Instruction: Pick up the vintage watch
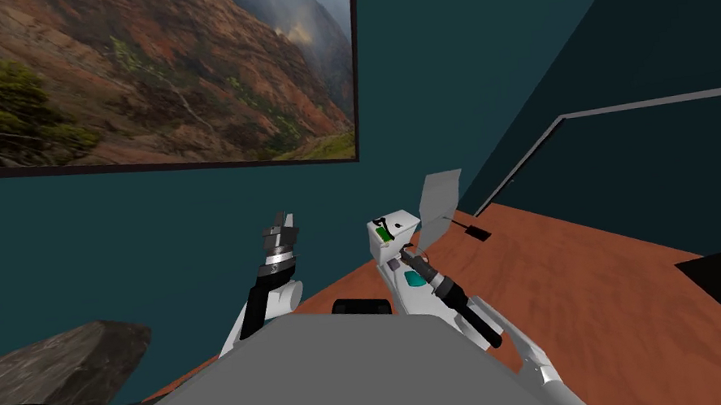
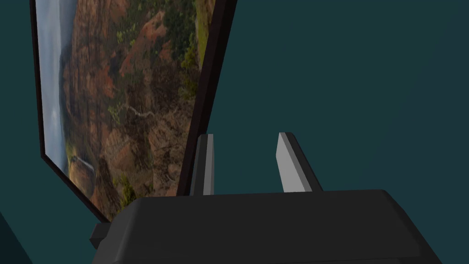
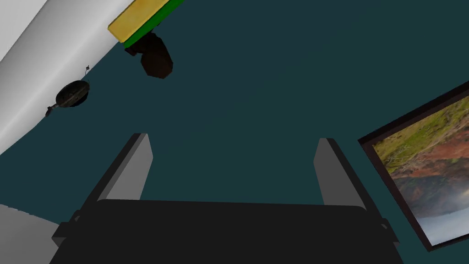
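Reaching for the watch [image 3: 72, 94], the right tool [image 3: 232, 137] stood wide and empty. The watch lay on a white surface [image 3: 27, 55], outside its fingers, so the tool likely needed swinging across to straddle it.

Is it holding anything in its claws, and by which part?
Nothing is held. The left gripper and the right gripper both stand open, with dark teal wall showing through each gap.

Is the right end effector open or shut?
Open. The right end effector holds nothing; its fingers stand wide apart, teal wall between them.
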Tool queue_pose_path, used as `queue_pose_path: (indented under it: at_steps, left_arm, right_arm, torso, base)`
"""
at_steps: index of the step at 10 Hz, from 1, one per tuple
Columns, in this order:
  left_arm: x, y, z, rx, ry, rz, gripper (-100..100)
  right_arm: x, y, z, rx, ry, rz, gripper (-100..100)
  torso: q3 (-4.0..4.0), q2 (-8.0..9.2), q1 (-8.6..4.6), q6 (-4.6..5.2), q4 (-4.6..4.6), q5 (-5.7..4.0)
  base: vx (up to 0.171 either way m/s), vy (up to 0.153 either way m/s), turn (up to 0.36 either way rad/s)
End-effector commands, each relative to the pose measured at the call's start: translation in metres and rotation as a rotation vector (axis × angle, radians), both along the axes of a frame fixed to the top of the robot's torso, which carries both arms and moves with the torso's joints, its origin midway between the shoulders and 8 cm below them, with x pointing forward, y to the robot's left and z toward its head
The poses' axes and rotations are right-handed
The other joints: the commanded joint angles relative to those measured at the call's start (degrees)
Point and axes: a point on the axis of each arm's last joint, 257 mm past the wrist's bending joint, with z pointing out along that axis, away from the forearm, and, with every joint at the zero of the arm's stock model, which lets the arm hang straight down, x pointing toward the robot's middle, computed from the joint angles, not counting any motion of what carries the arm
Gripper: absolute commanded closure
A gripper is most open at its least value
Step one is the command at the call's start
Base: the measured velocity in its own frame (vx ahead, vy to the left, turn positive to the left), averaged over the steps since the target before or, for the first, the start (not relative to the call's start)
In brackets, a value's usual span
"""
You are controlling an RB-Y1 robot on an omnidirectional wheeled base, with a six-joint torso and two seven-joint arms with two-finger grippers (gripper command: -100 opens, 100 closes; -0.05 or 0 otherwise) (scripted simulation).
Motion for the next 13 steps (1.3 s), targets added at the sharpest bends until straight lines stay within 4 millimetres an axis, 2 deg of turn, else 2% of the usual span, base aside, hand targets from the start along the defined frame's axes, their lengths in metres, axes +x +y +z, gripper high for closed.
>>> queue_pose_path:
  at_steps: [1, 2, 3, 5, 6, 8, 9, 10, 11, 13]
  left_arm:
    - [0.000, 0.000, 0.000, 0.000, 0.000, 0.000, 0]
    - [0.000, 0.000, 0.000, 0.000, 0.000, 0.000, 0]
    - [0.000, 0.000, 0.000, 0.000, 0.000, 0.000, 0]
    - [0.000, 0.000, 0.000, 0.000, 0.000, 0.000, 0]
    - [0.000, 0.000, 0.000, 0.000, 0.000, 0.000, 0]
    - [0.000, 0.000, 0.000, 0.000, 0.000, 0.000, 0]
    - [0.000, 0.000, 0.000, 0.000, 0.000, 0.000, 0]
    - [0.000, 0.000, 0.000, 0.000, 0.000, 0.000, 0]
    - [0.000, 0.000, 0.000, 0.000, 0.000, 0.000, 0]
    - [0.000, 0.000, 0.000, 0.000, 0.000, 0.000, 0]
  right_arm:
    - [-0.012, -0.013, -0.016, -0.061, 0.031, 0.008, -100]
    - [-0.024, -0.030, -0.036, -0.119, 0.074, 0.003, -100]
    - [-0.024, -0.032, -0.036, -0.131, 0.076, 0.009, -100]
    - [-0.053, -0.072, -0.072, -0.257, 0.166, 0.005, -100]
    - [-0.053, -0.075, -0.071, -0.271, 0.168, 0.013, -100]
    - [-0.085, -0.116, -0.098, -0.390, 0.251, 0.015, -100]
    - [-0.086, -0.123, -0.099, -0.409, 0.260, 0.019, -100]
    - [-0.104, -0.148, -0.110, -0.476, 0.305, 0.022, -100]
    - [-0.104, -0.148, -0.110, -0.477, 0.305, 0.022, -100]
    - [-0.136, -0.193, -0.123, -0.601, 0.383, 0.035, -100]
  torso:
    - [0.00, 0.00, 0.00, 0.00, 0.00, 0.00]
    - [-0.02, -0.04, -0.02, 0.04, 0.00, 0.00]
    - [-0.03, -0.06, 0.02, 0.01, -0.01, 0.01]
    - [-0.07, -0.13, 0.00, -0.01, -0.02, 0.00]
    - [-0.05, -0.09, 0.02, 0.00, -0.02, 0.01]
    - [-0.06, -0.11, -0.01, 0.01, -0.02, 0.01]
    - [-0.06, -0.12, 0.02, -0.02, -0.02, 0.01]
    - [-0.08, -0.15, 0.00, 0.04, -0.02, 0.01]
    - [-0.08, -0.15, 0.02, 0.02, -0.03, 0.01]
    - [-0.10, -0.19, 0.01, -0.01, -0.03, 0.01]
  base:
    - [-0.042, 0.012, 0.079]
    - [-0.036, 0.026, 0.156]
    - [-0.023, 0.016, 0.085]
    - [-0.033, 0.027, 0.261]
    - [-0.027, 0.016, 0.065]
    - [-0.027, 0.025, 0.256]
    - [-0.019, 0.021, 0.088]
    - [-0.015, 0.030, 0.161]
    - [-0.012, 0.020, 0.118]
    - [-0.010, 0.031, 0.321]
